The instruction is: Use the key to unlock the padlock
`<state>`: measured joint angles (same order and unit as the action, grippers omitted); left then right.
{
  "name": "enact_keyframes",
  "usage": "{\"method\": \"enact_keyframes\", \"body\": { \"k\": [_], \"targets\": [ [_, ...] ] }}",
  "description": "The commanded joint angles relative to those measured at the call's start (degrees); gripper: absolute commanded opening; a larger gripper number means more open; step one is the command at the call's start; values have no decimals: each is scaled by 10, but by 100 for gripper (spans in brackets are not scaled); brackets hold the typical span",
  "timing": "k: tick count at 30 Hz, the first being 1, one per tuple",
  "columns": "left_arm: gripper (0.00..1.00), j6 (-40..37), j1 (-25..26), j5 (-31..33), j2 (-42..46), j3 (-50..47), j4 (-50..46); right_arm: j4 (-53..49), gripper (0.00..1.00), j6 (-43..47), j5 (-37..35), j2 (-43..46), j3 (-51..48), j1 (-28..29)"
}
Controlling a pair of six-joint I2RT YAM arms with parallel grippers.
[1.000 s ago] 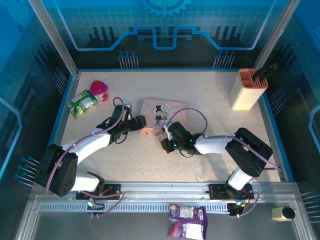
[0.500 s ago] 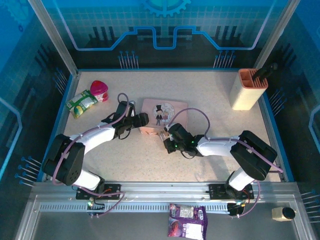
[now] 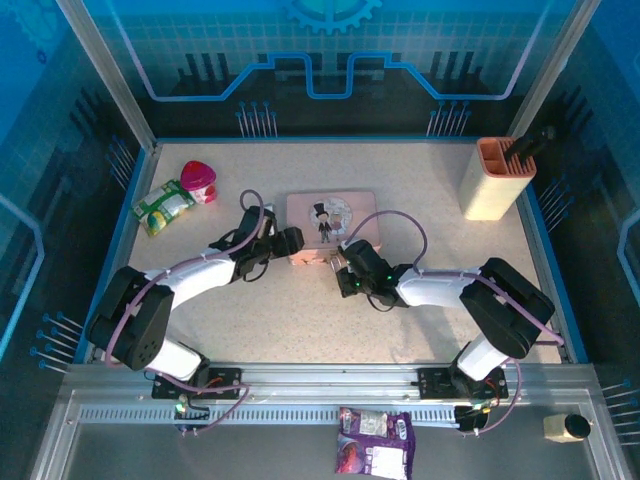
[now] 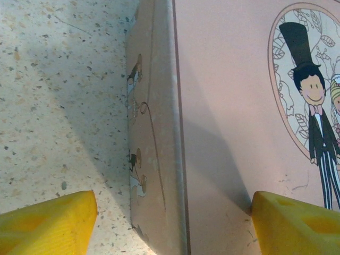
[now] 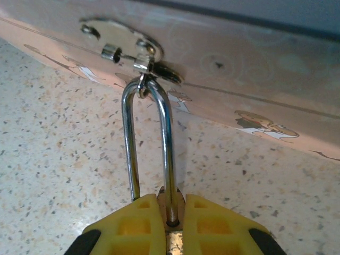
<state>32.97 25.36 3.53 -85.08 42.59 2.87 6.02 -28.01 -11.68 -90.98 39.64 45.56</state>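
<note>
Pink illustrated tin (image 3: 330, 222), silver-shackled padlock (image 5: 166, 135), yellow-fingered right gripper (image 5: 171, 212), speckled beige table (image 3: 420, 190)

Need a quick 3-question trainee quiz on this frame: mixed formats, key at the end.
1. True or false: the right gripper is shut on the body of the padlock.
2. Pick one. The padlock's shackle hangs from: A) the hasp on the pink tin; B) the beige holder; C) the green packet.
3. Fill the gap: the left gripper straddles the tin's side edge with its jaws ____.

Key: 1 true; 2 A; 3 open.
</note>
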Motion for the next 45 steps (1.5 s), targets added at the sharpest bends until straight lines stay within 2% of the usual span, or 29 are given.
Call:
{"method": "enact_keyframes", "body": {
  "k": [1, 8, 13, 17, 27, 31, 38, 45],
  "targets": [
    [77, 9, 25, 17, -8, -16, -29, 83, 0, 14, -56, 18, -8, -17],
    [76, 35, 73, 45, -24, -8, -15, 201, 0, -76, -84, 3, -48, -35],
    [76, 43, 83, 50, -25, -11, -9, 333, 0, -123, -109, -16, -86, -38],
    [76, 44, 85, 49, -24, -8, -8, 387, 0, -167, -119, -41, -93, -46],
    [77, 37, 87, 51, -26, 6, -10, 416, 0, -244, -158, -83, -82, -58],
    [76, 35, 87, 55, -26, 12, -8, 419, 0, -258, -128, -98, -78, -76],
    [78, 27, 86, 71, -11, 32, 23, 448, 0, -289, -29, -116, -82, -116],
    [81, 24, 86, 79, -89, 113, 17, 442, 0, -296, 31, -125, -86, -144]
  ]
}}
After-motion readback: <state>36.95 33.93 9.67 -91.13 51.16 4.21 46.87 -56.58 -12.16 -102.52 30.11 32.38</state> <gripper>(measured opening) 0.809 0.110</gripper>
